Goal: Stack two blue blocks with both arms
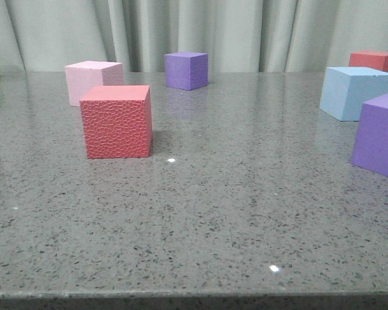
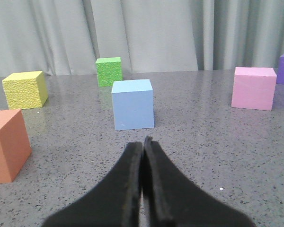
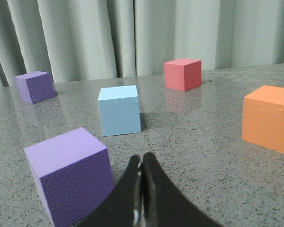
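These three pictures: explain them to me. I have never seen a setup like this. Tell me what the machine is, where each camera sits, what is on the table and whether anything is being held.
This is a two-armed robot at a grey speckled table. The front view looks forward over the table, and neither arm shows in it. The other two views come from cameras on the wrists.

In the left wrist view the dark shape at the bottom is the left gripper, its jaws pressed together and holding nothing. A pale blue block stands ahead of it, apart from the yellow, green, pink and orange cubes around it.

In the right wrist view the right gripper is likewise closed and empty. A second blue block stands ahead, with a purple cube nearer the gripper.

The front view shows this second block, at far right, plus red, pink, purple and green cubes.

Nothing is stacked yet.
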